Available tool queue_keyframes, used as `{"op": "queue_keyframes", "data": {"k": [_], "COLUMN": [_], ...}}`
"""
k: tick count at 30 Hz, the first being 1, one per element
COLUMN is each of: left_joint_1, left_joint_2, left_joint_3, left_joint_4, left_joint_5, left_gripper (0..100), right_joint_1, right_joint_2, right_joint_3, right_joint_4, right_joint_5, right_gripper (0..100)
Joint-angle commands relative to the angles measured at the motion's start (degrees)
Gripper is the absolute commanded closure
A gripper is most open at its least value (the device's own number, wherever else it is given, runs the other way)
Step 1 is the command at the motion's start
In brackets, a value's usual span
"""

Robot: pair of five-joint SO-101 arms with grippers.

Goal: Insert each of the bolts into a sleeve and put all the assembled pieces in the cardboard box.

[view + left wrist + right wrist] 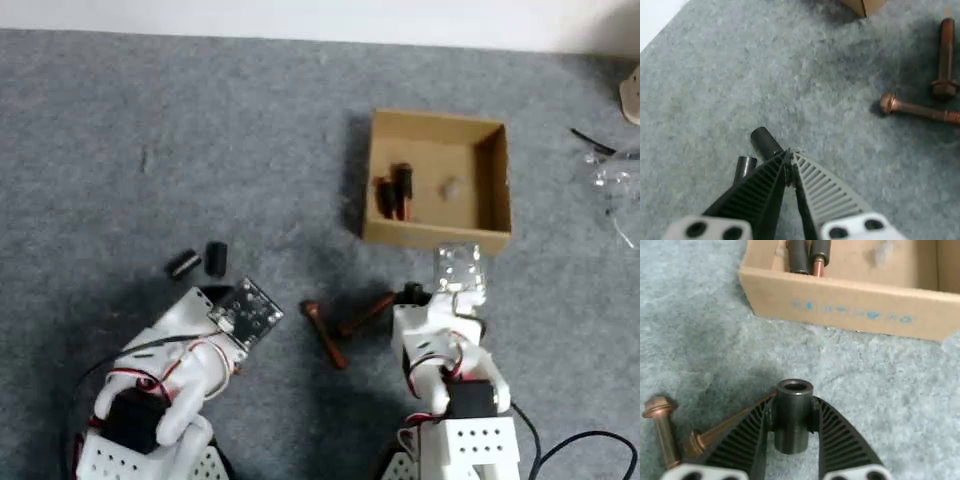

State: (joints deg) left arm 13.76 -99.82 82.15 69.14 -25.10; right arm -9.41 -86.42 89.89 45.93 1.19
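Two copper-brown metal bolts lie close together on the grey fuzzy table (150, 130), between the two arms. One bolt (326, 338) and the other bolt (366, 313) make a V shape. The right gripper (792, 407) is clamped on a short black tube sleeve (790, 435). The sleeve sticks up between the fingers with its open end showing. It is held just in front of the brown cardboard box (436, 236), and the thin end of one bolt reaches right up beside it. Inside the box lie two finished pieces (395, 192), black sleeves with bolts in them, side by side near one wall. The left gripper (791, 156) has its fingers pressed together with nothing between them. Its tip is just beside two loose black sleeves (765, 141) that lie on the table, well apart from the box.
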Motion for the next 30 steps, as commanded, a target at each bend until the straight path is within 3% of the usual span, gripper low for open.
{"op": "queue_keyframes", "data": {"k": [1,10,15,26,30], "left_joint_1": [0.75,1.45,6.20,10.59,10.59], "left_joint_2": [4.00,43.12,59.74,62.11,62.46], "left_joint_3": [0.40,-12.00,-18.86,-32.13,-31.87], "left_joint_4": [0.26,-2.64,-0.35,18.64,19.78], "left_joint_5": [-0.35,-0.26,-0.26,-0.18,-0.18], "left_gripper": [99,99,99,99,99], "right_joint_1": [0.57,0.48,0.48,0.48,0.48], "right_joint_2": [-0.84,-0.84,-0.84,-0.66,-0.66], "right_joint_3": [-0.22,-0.13,-0.13,-0.04,-0.04], "right_joint_4": [-1.80,-1.89,-1.98,-3.03,-3.03], "right_joint_5": [0.79,1.14,1.23,1.23,1.23], "right_gripper": [99.4,99.4,99.4,99.4,99.4]}}
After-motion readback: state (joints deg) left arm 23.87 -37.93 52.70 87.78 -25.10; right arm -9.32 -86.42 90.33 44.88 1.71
